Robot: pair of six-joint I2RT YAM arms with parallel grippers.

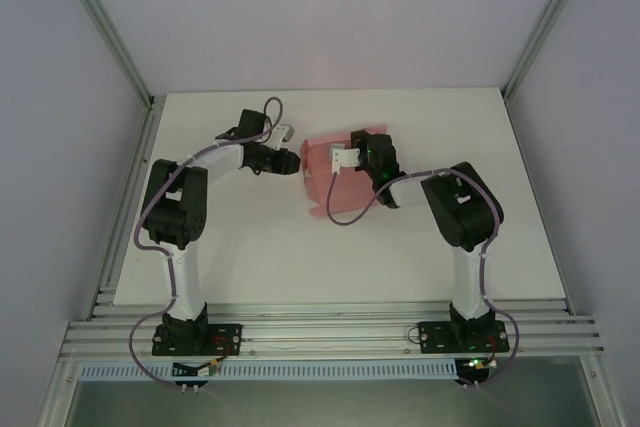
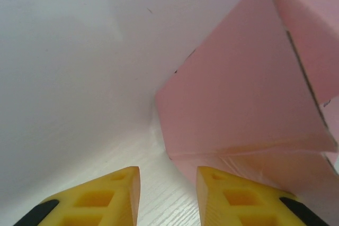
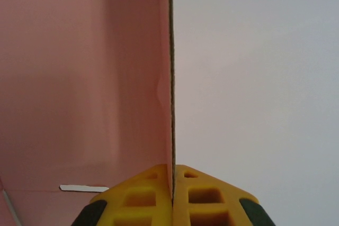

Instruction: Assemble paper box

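Overhead view from above and behind the two arms (image 1: 178,247), looking down on the whole counter (image 1: 250,267). Each wrist camera peers forward, very close: the left pincer (image 2: 168,191) has the pink box (image 2: 238,93) ahead to its right, while the right pincer (image 3: 173,183) sights along the box's wall edge-on. All views share the box.

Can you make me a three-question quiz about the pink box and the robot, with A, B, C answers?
1. Where is the paper box?
A. around the middle of the table
B. far left corner
C. near right corner

2. What colour are the left fingers?
A. blue
B. yellow
C. green

3. What are the right fingers doing?
A. standing wide open
B. shut on nothing
C. pinching a box wall

Answers: 1 A, it lies mid-table, away from every corner; 2 B, both tips show yellow; 3 C, the pink card's edge is clamped between them.
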